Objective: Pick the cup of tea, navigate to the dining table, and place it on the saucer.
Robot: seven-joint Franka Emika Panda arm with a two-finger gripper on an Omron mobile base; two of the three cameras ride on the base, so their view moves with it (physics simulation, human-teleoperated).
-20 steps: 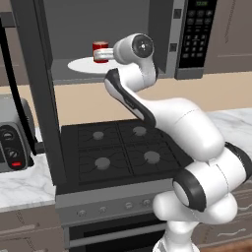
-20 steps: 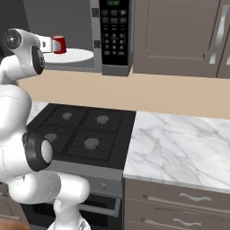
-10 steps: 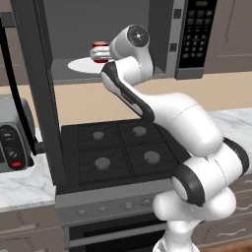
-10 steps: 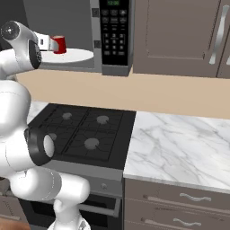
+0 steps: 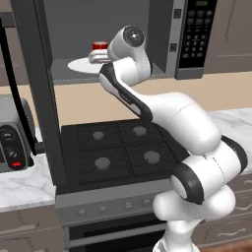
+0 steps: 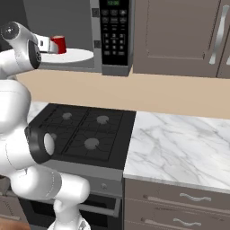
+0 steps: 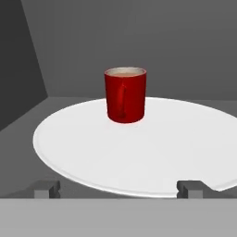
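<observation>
The cup of tea (image 7: 125, 97) is a small red mug with light brown liquid, standing upright on a white round turntable plate (image 7: 139, 157) inside an open microwave, its handle facing the hand camera. My gripper (image 7: 119, 187) is open, its fingertips (image 7: 46, 187) spread wide at the plate's near rim, short of the cup with nothing between them. From the base, the cup (image 6: 59, 44) sits just beyond the hand (image 6: 46, 44), and the wrist partly hides the cup (image 5: 100, 47). The dining table and the saucer are out of view.
The microwave's dark open door (image 5: 34, 98) stands left of the arm and its control panel (image 6: 113, 31) to the right. Below lie a black gas stove (image 5: 118, 152), a toaster (image 5: 12, 140) on the left and a marble counter (image 6: 179, 143) with drawers on the right.
The arm has stretched further into the microwave, bringing the hand closer to the red cup, which it now partly covers in the left base view. The cup has not moved.
</observation>
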